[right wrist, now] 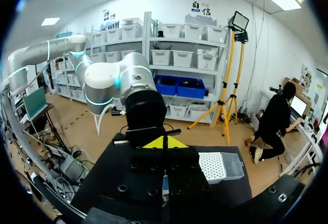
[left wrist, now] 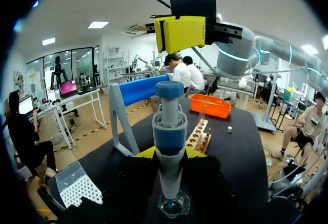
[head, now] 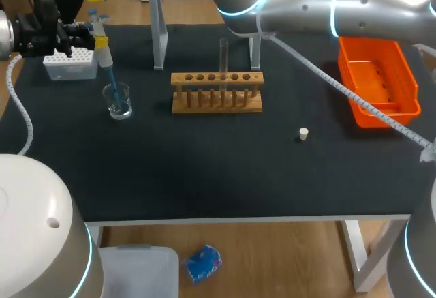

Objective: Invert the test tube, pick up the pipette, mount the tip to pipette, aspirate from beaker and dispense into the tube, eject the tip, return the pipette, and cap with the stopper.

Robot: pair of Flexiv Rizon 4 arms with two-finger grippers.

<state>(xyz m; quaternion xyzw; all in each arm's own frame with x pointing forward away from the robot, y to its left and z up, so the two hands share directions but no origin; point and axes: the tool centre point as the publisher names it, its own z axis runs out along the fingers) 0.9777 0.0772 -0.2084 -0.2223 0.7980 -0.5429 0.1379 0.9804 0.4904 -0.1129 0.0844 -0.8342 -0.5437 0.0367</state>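
Leftward, pipette [head: 103, 47] tip inside beaker [head: 123, 111]

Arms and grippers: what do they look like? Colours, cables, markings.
Both arms are silver-grey with glowing cyan rings at the joints: left arm, right arm. A white sleeved cable hangs from the right arm. The left gripper and right gripper have black bodies and bright yellow tips.
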